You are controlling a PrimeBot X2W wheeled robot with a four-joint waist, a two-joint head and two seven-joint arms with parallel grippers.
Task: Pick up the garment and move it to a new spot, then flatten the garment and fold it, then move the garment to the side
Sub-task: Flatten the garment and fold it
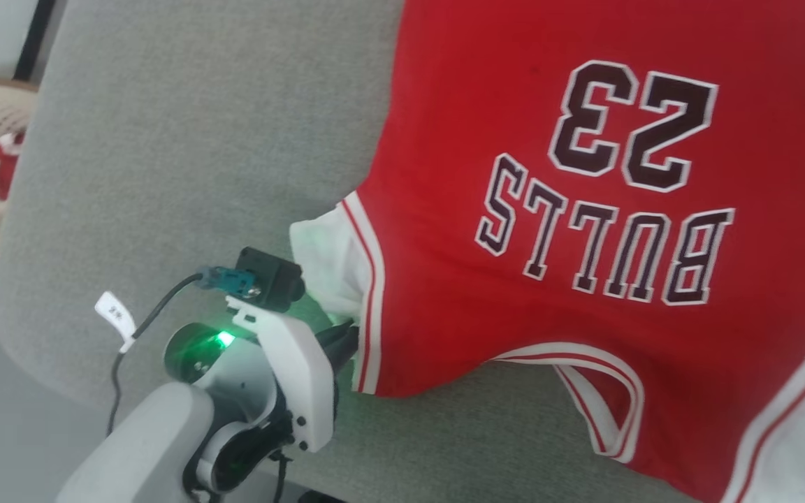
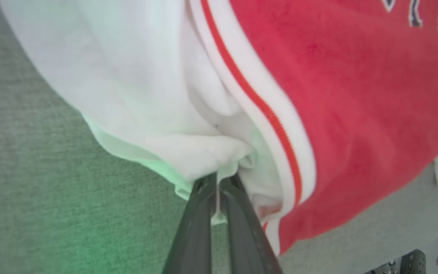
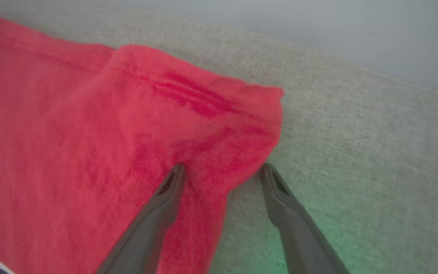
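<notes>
On the grey cushion (image 1: 186,140), the red Bulls jersey (image 1: 479,91) lies spread, lettering up. My left gripper (image 2: 217,180) pinches its white sleeve (image 2: 135,95); my right gripper (image 3: 222,169) stands wide astride a red corner (image 3: 242,114). If I pull one-sided, the cloth may bunch or slip from that thin pinch.

Jersey (image 1: 584,209) front reads "BULLS" with "23" beyond it, both black with white outline, upside down in head view; cable tag (image 1: 114,312) print illegible.
</notes>
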